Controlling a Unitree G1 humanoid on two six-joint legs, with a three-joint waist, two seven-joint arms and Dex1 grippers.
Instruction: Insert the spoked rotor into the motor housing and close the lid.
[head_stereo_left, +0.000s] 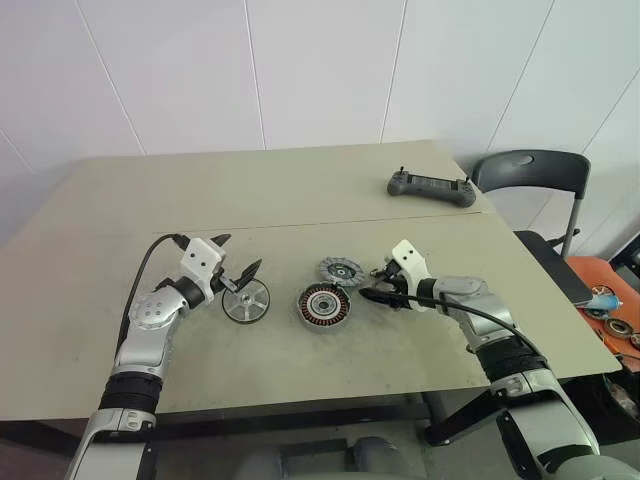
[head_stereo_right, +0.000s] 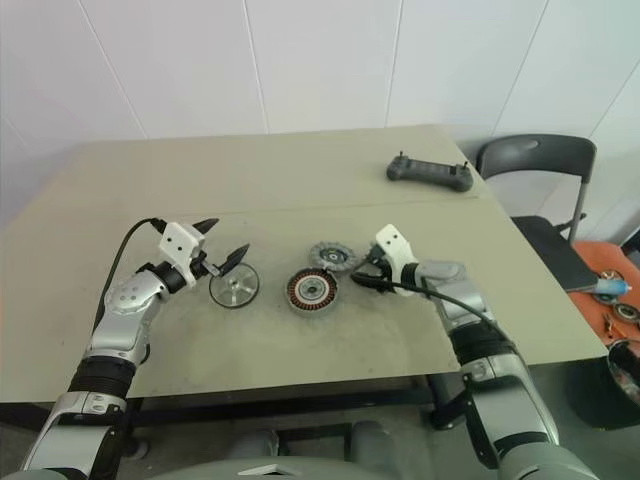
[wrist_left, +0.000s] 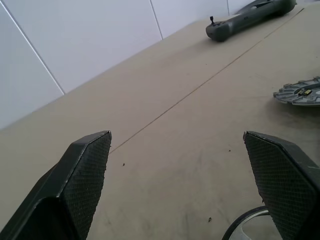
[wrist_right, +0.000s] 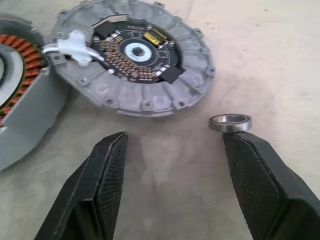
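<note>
Nearest you, low in the frame, are the two arms. The left gripper (head_stereo_left: 240, 272) hovers at centre-left with its black fingers (wrist_left: 82, 185) spread wide and released, holding nothing. Directly beneath its tips lies the spoked rotor (head_stereo_left: 246, 301), a flat silver-gray metal disc with cut-outs around a centre hub, resting on the beige bench (head_stereo_left: 300, 190).

At centre right, the right gripper (head_stereo_left: 372, 284) points down toward the bench with its fingers (wrist_right: 100, 185) parted and empty.

The motor housing (head_stereo_left: 323, 307), a thick round gray metal puck with copper-coloured windings around a pale centre, sits at frame centre, just right of the rotor. It stands open, and nothing is seated over its windings. Just beyond it lies the lid (wrist_right: 135, 55), a round gray ribbed plate carrying a small circuit board, joined to the housing by a white cable. A small steel ring (wrist_right: 230, 122) lies loose near the right fingertip. A dark handheld controller (head_stereo_left: 431, 187) rests in the upper right.

Judged step: pick up the small steel ring with the right gripper.
1. Lower the right fingers astride the ring; it is small, so grip at its edge.
2. Keep it level while lifting it off the bench.
3. Keep the right gripper clear of the cable.
</note>
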